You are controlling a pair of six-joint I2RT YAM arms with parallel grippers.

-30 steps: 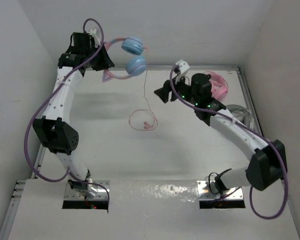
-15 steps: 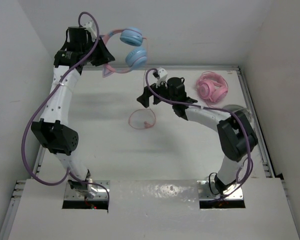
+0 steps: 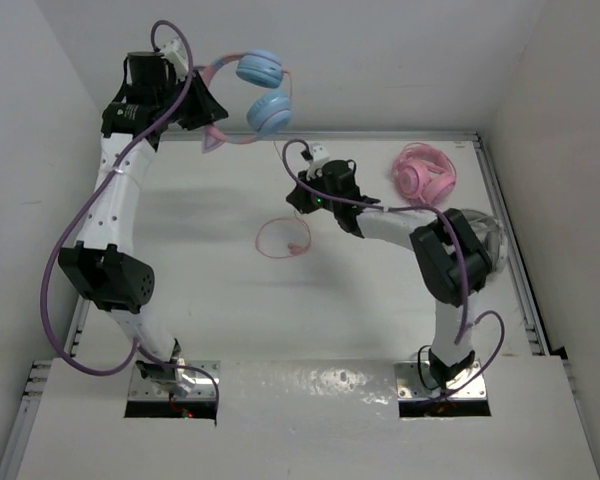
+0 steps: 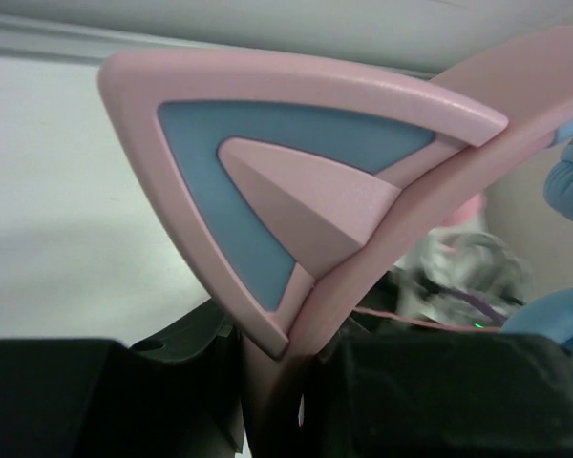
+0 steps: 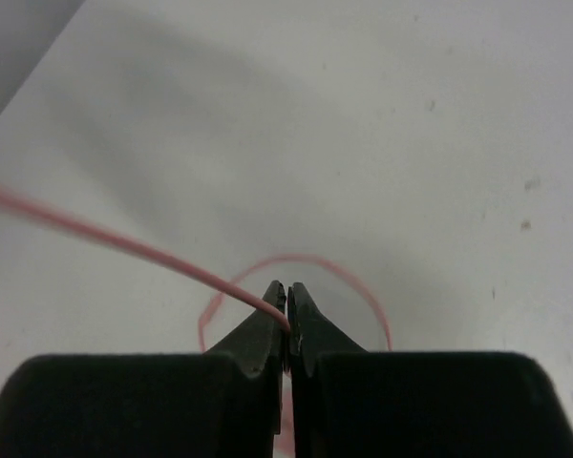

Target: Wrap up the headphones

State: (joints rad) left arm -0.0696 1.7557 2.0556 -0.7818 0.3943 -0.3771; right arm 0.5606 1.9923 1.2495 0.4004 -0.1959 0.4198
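While headphones [image 3: 268, 112] hang aloft, right gripper [image 5: 286, 303] pinching cable [image 5: 124, 246]

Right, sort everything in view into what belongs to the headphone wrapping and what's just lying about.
In the job:
- the headphones, held up by the left claw
- their pink cable, pinched in the right claw

Lying about:
- all-pink headphones
- a pale grey item, partly hidden by the right arm
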